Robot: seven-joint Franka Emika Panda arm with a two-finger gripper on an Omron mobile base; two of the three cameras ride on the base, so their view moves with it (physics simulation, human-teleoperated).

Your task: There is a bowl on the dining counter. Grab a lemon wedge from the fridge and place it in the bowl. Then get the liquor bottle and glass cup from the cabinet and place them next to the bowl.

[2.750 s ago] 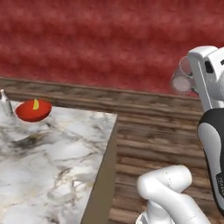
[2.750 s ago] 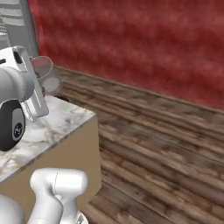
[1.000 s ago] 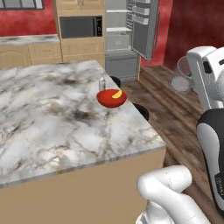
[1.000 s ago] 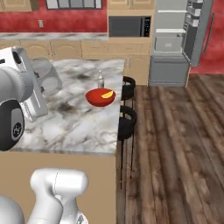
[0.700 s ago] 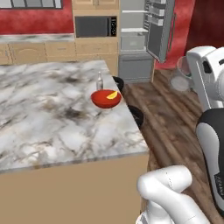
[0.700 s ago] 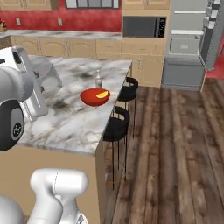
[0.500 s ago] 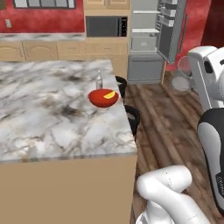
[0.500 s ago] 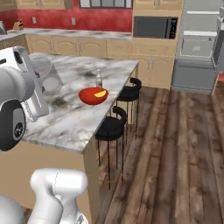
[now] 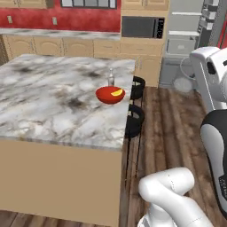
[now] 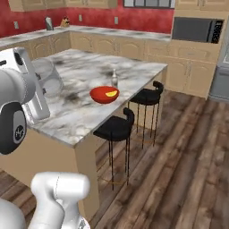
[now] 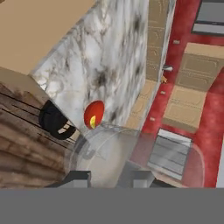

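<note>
My gripper (image 11: 109, 179) is shut on the glass cup (image 11: 131, 153), a clear tumbler whose wall bulges up between the dark fingertips. The same cup hangs beside my white hand at the right of the left base view (image 9: 185, 73) and at the left of the right base view (image 10: 48, 78). On the marble dining counter (image 9: 48, 102) (image 10: 80, 114) stands the red bowl (image 9: 110, 95) (image 10: 104, 94) (image 11: 93, 113) with the yellow lemon wedge (image 9: 116, 92) (image 10: 111, 94) inside. The liquor bottle (image 9: 111, 78) (image 10: 114, 78) stands just behind the bowl. The grey fridge (image 9: 186, 35) is at the back right. The cabinet is out of view.
Two black stools (image 9: 133, 119) (image 10: 147, 96) stand along the counter's near side over the wood floor (image 10: 179, 170). Wall counters with light wood doors and a microwave (image 9: 142, 26) line the red back wall.
The whole scene has shifted in both base views, so the base has moved; the counter with bowl and bottle now sits more ahead. The cup stays in my grip.
</note>
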